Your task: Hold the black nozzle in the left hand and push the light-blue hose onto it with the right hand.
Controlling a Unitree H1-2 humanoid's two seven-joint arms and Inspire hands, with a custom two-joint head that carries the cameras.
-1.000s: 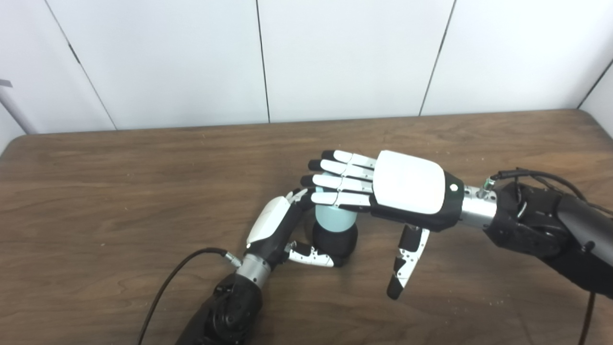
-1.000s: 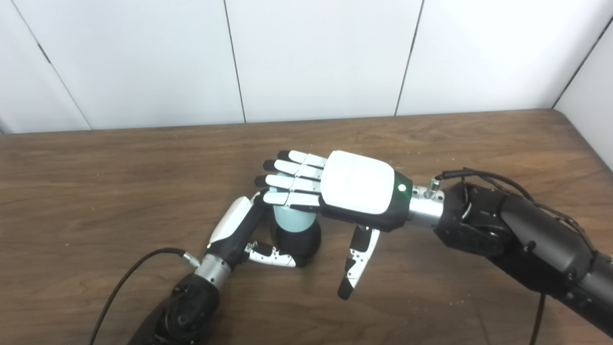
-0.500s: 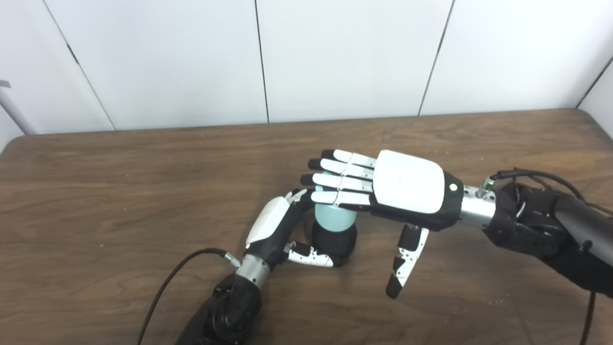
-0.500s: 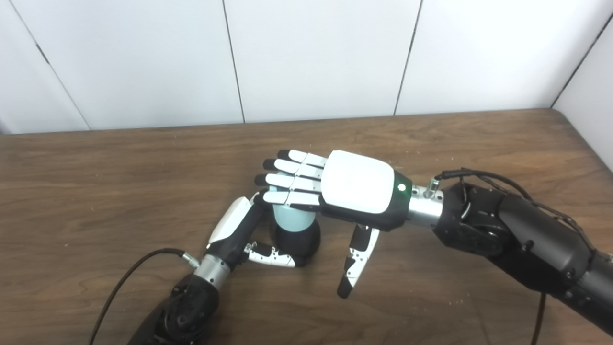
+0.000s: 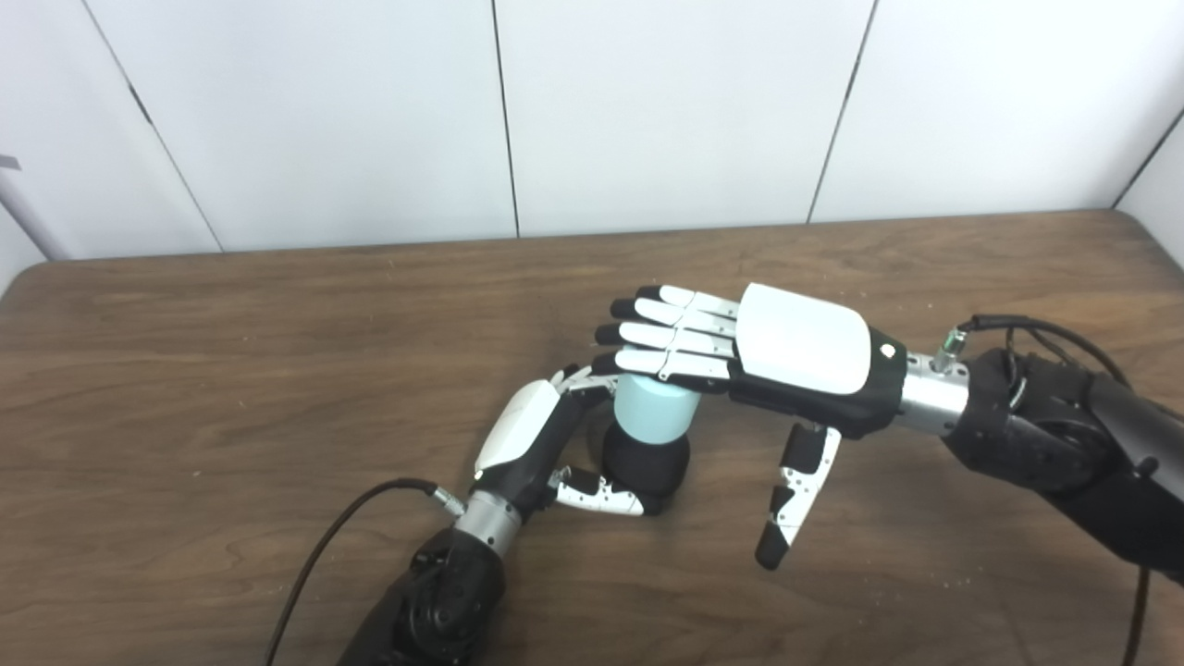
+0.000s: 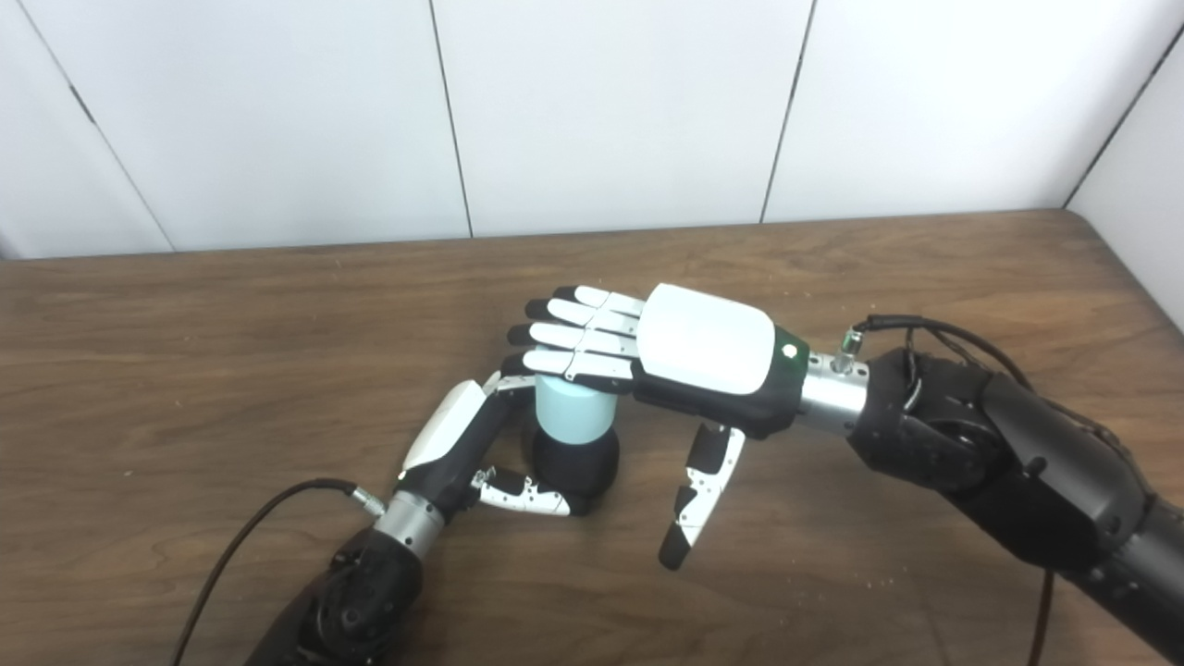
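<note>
Since a second ago the right hand (image 5: 786,356) has lifted and drawn back a little, so more of the light-blue hose (image 5: 653,414) shows beneath its flat, spread fingers (image 5: 673,335), which rest on the top rim and hold nothing. To seat it well, press straight down along the axis — no sideways lean — while the left hand (image 5: 546,453) keeps the base from tipping. That hand is clamped around the black nozzle (image 5: 647,465), which stands on the worktop (image 5: 231,370). The hose is a short, pale, smooth cylinder — upright, sleeved over the rounded black nozzle.
</note>
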